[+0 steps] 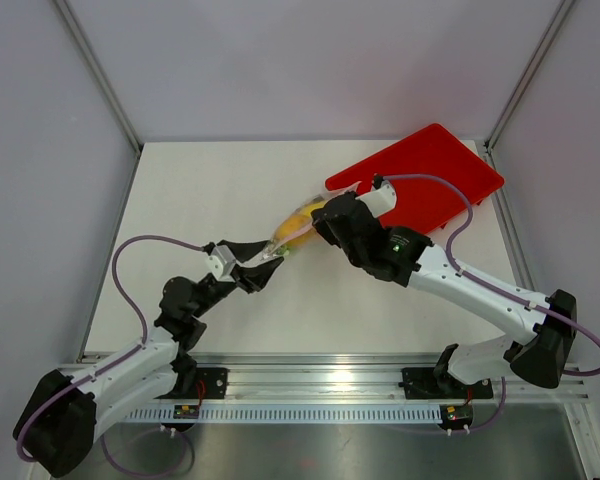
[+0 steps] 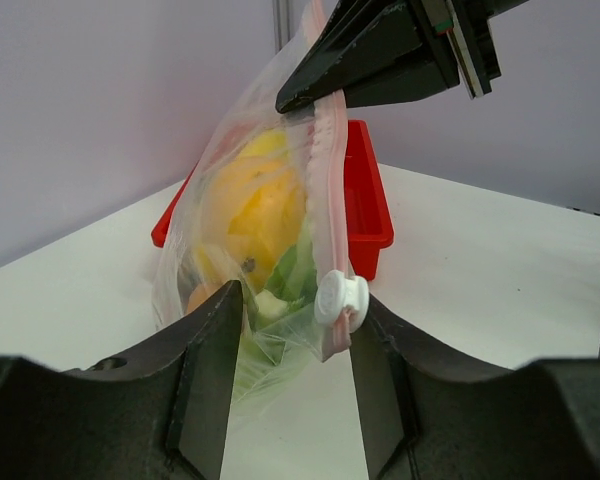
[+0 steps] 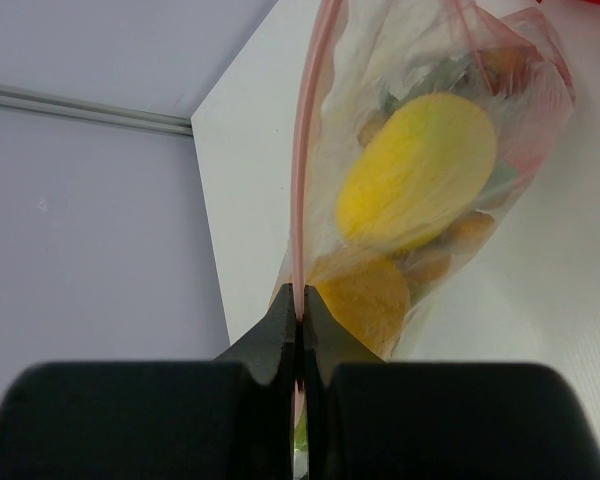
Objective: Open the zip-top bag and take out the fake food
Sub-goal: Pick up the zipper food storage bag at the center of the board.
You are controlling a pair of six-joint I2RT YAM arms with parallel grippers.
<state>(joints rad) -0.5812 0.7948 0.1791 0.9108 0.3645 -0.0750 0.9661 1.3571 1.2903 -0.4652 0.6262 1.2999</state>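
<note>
The zip-top bag (image 1: 296, 224) hangs lifted between my two grippers, holding the fake food: yellow and orange pieces (image 3: 420, 170) and green pieces (image 2: 292, 270). My right gripper (image 3: 298, 305) is shut on the pink zip strip (image 3: 305, 180) at the bag's upper end; it shows in the top view (image 1: 320, 226) and at the top of the left wrist view (image 2: 380, 50). My left gripper (image 2: 295, 335) is open around the bag's lower corner. The white zip slider (image 2: 340, 298) rests against its right finger (image 2: 400, 380). In the top view the left gripper (image 1: 264, 268) sits just below-left of the bag.
A red rectangular tray (image 1: 430, 170) lies at the back right of the white table, right behind the right arm's wrist; it also shows behind the bag in the left wrist view (image 2: 368, 200). Frame posts and grey walls bound the table.
</note>
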